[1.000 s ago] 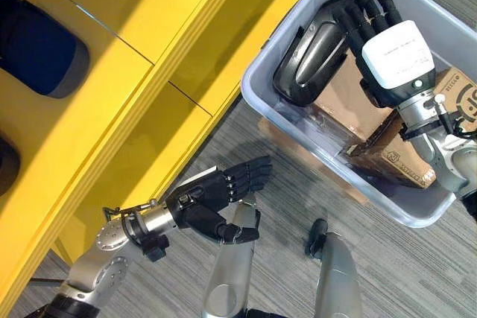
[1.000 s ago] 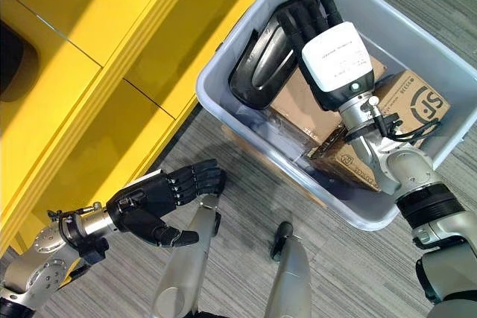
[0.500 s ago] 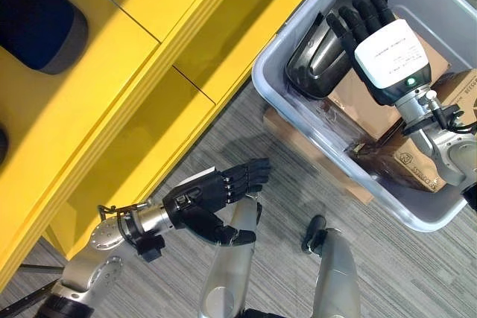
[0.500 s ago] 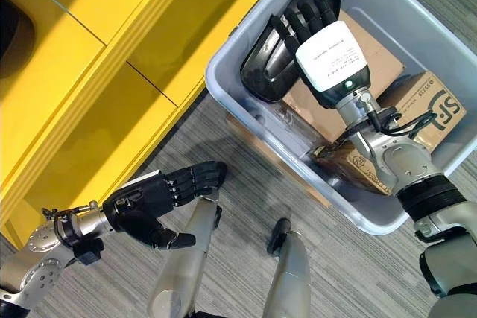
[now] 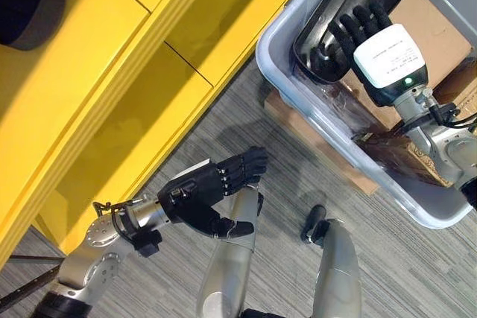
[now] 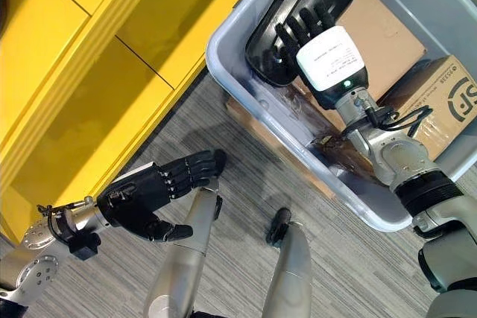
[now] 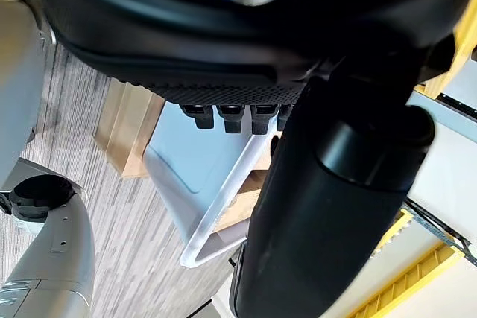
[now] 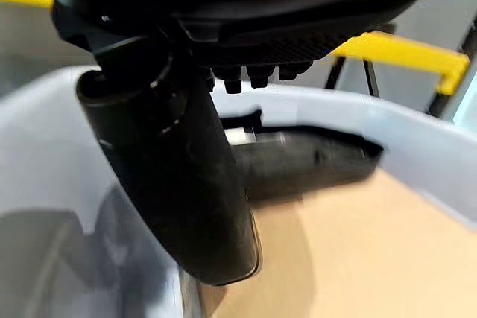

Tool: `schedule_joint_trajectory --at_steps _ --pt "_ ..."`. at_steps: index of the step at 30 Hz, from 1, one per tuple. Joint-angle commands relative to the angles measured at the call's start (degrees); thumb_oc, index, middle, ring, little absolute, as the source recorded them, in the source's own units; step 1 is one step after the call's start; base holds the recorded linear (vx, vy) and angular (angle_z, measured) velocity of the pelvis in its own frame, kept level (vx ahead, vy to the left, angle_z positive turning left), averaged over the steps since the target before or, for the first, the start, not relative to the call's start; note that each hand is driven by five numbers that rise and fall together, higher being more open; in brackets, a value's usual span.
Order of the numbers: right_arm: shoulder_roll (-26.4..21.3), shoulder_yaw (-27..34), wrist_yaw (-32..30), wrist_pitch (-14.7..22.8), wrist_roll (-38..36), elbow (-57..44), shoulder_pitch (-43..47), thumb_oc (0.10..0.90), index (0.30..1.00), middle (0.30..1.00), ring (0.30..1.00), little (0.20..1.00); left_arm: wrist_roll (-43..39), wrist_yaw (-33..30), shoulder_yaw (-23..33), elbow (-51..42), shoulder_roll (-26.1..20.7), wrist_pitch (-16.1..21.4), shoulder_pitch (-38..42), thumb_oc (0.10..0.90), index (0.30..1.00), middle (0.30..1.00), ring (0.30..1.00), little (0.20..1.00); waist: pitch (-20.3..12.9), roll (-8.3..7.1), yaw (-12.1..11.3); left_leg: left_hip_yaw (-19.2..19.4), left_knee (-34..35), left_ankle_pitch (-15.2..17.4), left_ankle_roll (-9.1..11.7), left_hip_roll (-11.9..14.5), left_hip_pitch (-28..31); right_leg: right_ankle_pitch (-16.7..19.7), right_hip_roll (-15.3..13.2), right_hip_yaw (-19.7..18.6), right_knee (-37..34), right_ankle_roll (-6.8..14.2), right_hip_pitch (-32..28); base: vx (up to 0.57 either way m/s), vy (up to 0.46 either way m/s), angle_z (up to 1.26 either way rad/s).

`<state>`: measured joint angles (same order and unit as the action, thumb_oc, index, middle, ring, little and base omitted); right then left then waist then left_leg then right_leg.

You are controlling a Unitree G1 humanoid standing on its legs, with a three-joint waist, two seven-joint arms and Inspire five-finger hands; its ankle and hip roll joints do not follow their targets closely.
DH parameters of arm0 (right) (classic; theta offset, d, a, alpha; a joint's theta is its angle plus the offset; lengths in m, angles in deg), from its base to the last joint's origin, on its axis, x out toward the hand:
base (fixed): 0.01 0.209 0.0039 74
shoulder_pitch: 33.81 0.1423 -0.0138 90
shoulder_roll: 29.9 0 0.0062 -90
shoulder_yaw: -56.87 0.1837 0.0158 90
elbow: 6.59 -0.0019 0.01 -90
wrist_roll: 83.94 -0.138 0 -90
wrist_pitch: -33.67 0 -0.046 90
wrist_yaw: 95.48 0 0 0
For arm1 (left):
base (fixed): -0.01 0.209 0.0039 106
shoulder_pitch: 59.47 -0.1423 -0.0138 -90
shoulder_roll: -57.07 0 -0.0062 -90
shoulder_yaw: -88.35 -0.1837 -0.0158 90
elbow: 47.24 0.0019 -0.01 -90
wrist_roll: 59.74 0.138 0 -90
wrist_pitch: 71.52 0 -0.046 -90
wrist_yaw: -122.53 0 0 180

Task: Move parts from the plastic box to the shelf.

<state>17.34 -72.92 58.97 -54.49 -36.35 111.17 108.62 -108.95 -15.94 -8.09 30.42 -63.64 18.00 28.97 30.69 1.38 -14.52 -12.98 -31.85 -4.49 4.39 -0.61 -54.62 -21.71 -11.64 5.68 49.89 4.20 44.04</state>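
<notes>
The curved black plastic part (image 6: 298, 20), leaning in the far-left corner of the grey plastic box (image 6: 246, 98), is reached by the right hand (image 6: 317, 35) with fingers spread, not clamped; closing and lifting toward the yellow shelf (image 6: 112, 57) is judged next, while the left hand (image 6: 149, 195) is held loosely open, low.

Inside the plastic box (image 6: 246, 80), the right hand (image 6: 317, 42) has come down toward the black part (image 6: 298, 13), its fingers spread open above its hollow face as before.
</notes>
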Motion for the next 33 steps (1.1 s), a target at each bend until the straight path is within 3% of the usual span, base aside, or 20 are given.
schedule_joint_trajectory --at_steps 1,5,11,20,33 --pt "-2.91 0.68 -2.18 -2.31 -3.59 0.91 9.14 0.9 1.0 1.0 1.0 1.0 -4.12 1.76 2.03 -5.42 -1.13 4.52 -0.62 0.9 1.0 1.0 1.0 1.0 -0.9 0.21 -2.08 1.0 4.34 2.22 -4.28 -2.67 0.01 -2.62 7.43 3.17 4.83 -8.23 -3.65 0.0 0.0 0.0" --pt "-2.94 0.52 -2.03 -4.95 -6.53 3.02 10.06 0.9 1.0 1.0 1.0 1.0 -3.78 1.42 1.86 -5.52 -1.19 4.68 -0.59 0.9 1.0 1.0 1.0 1.0 -0.9 0.46 -2.01 1.08 3.95 2.16 -4.35 -2.64 -1.34 -2.68 7.48 3.22 5.73 -8.42 -2.11 0.0 0.0 0.0" --pt "-2.62 0.5 -1.72 -5.58 -6.73 4.49 11.1 0.9 1.0 1.0 1.0 1.0 -3.92 1.39 1.82 -5.34 -1.19 4.69 -0.28 0.9 1.0 1.0 1.0 1.0 -0.9 0.72 -1.92 1.16 3.62 2.08 -4.33 -2.56 -2.52 -2.8 7.53 3.23 6.37 -8.55 -0.65 0.0 0.0 0.0" --pt "-4.65 -0.63 -5.92 -8.36 0.41 6.51 13.44 0.9 1.0 1.0 1.0 1.0 -4.41 2.15 2.2 -5.14 -1.7 5.57 -0.86 0.9 1.0 1.0 1.0 1.0 -0.9 1.01 -2.12 1.3 3.22 1.97 -4.35 -2.65 -3.6 -2.88 7.43 3.34 6.88 -8.64 0.18 0.0 0.0 0.0" --pt "-7.37 -5.51 -2.52 -8.55 6.05 5.41 16.66 0.9 1.0 1.0 1.0 1.0 -6.23 4.04 3.99 -5.45 -2.72 7.06 -2.69 0.9 1.0 1.0 1.0 1.0 -0.9 0.88 -3.01 1.09 1.81 2.16 -4.41 -3.12 -5.47 -3.53 6.93 3.94 9.11 -8.86 1.67 0.02 -0.002 0.03"
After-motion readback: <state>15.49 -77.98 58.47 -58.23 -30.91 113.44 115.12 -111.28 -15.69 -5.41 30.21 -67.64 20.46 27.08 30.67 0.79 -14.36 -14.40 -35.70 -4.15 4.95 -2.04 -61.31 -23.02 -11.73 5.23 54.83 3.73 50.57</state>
